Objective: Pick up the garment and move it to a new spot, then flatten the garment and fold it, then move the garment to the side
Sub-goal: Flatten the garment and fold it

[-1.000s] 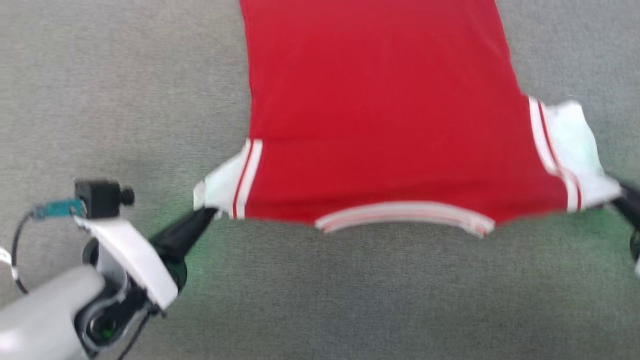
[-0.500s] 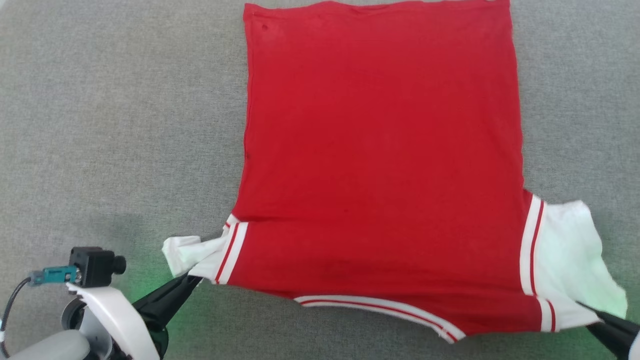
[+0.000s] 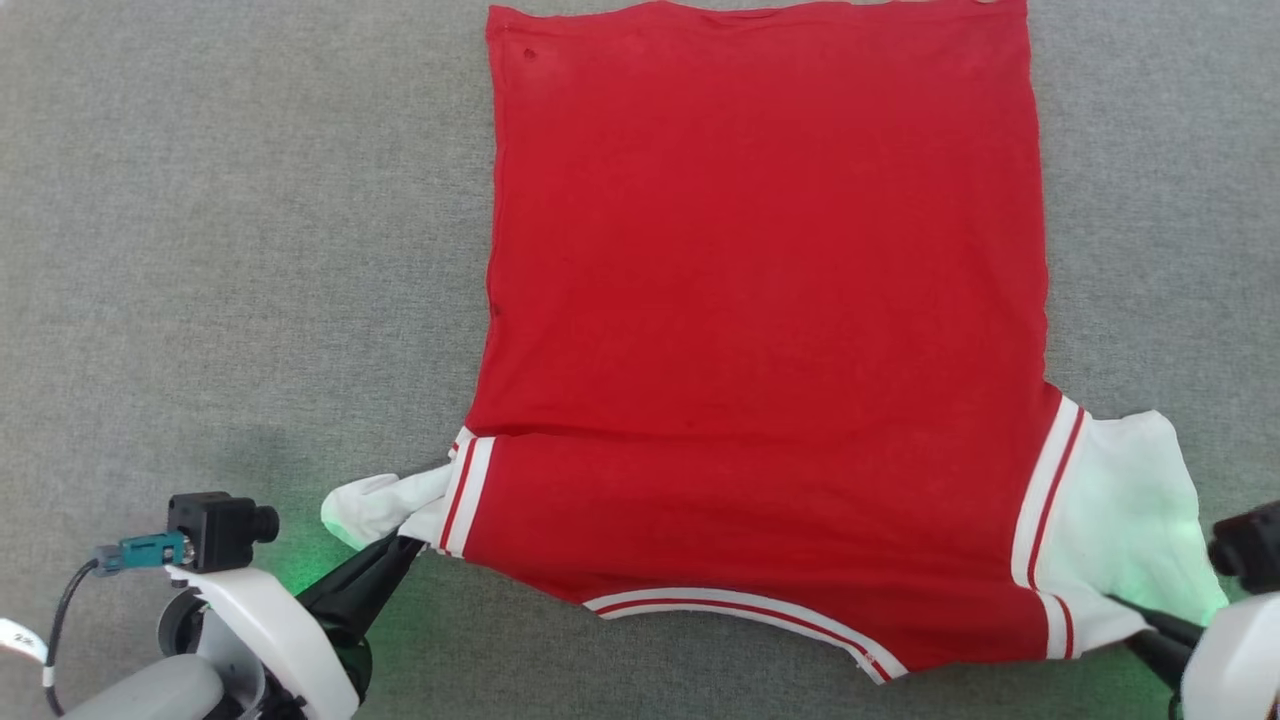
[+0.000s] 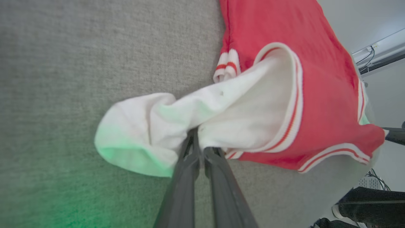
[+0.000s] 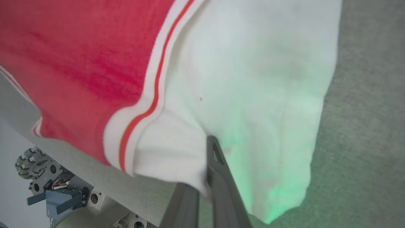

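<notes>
Bright red soft cloth garment (image 3: 760, 330) with white side patches and red-and-white striped trim lies spread flat on the grey felt-like tabletop (image 3: 200, 250). It sits centre-right in the head view, with its straight hem at the top edge and its curved striped band nearest the robot. Left gripper (image 3: 400, 548): two dark fingers closed on the bunched white patch at the garment's near left corner. Right gripper (image 3: 1135, 608): pinched on the white patch at the near right corner. The head view gives the overall layout, but the right fingertips are mostly hidden under cloth there. The left wrist view settles the left grip — fingers pressed together with a fold of white fabric between them, the patch rolled up, green light on its lower edge. It also catches the other arm's dark finger at the garment's far corner. In the right wrist view one finger lies on top of the white cloth and the other underneath, cloth clamped between. That view also shows the table's near edge and, below it, a wheeled base (image 5: 34, 167) with roller wheels.
</notes>
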You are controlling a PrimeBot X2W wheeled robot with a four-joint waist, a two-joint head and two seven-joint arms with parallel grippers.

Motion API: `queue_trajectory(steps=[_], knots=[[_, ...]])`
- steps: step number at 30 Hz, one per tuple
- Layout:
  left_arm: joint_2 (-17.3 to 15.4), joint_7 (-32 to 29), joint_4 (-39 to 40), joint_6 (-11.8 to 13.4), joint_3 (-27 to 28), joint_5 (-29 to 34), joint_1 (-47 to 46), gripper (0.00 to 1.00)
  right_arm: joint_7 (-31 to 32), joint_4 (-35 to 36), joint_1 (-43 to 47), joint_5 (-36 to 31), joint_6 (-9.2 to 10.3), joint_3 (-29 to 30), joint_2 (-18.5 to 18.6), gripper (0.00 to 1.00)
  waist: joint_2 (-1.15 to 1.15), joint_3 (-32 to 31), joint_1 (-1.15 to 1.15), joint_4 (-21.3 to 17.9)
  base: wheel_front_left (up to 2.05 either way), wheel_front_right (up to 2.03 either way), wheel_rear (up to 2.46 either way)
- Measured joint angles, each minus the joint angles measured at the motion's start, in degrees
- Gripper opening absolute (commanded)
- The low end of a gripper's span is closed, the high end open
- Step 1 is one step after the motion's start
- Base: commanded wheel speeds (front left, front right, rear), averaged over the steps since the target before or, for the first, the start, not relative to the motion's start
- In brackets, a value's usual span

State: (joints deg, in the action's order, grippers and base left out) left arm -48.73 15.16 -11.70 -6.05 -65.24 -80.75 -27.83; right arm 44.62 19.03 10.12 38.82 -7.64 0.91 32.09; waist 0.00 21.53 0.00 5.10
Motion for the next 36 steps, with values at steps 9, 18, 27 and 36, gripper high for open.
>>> queue_trajectory(steps=[9,18,27,36], knots=[[2.94,0.33,-3.88,-0.26,0.22,1.36,0.08,0.00,-3.16,-6.06,-3.27,-2.15,-0.02,-4.30,0.53,0.43,0.00,0.13,0.00,-0.01,0.00,0.00,0.00],[3.43,0.43,-3.96,-0.49,1.69,2.29,1.47,0.00,-3.00,0.37,-4.28,0.87,0.10,-2.42,2.20,1.00,0.00,-0.38,0.00,-1.11,0.00,0.00,0.00],[3.65,0.42,-0.89,-0.25,1.81,5.35,0.57,0.00,7.26,9.81,-12.61,6.93,0.15,10.62,11.48,1.00,0.00,1.57,0.00,0.20,0.00,0.00,0.00],[6.90,-0.10,1.67,-0.44,1.41,9.11,-4.21,0.00,11.50,-8.08,-45.54,4.53,0.14,3.05,11.20,1.00,0.00,6.85,0.00,3.98,0.00,0.00,0.00]])
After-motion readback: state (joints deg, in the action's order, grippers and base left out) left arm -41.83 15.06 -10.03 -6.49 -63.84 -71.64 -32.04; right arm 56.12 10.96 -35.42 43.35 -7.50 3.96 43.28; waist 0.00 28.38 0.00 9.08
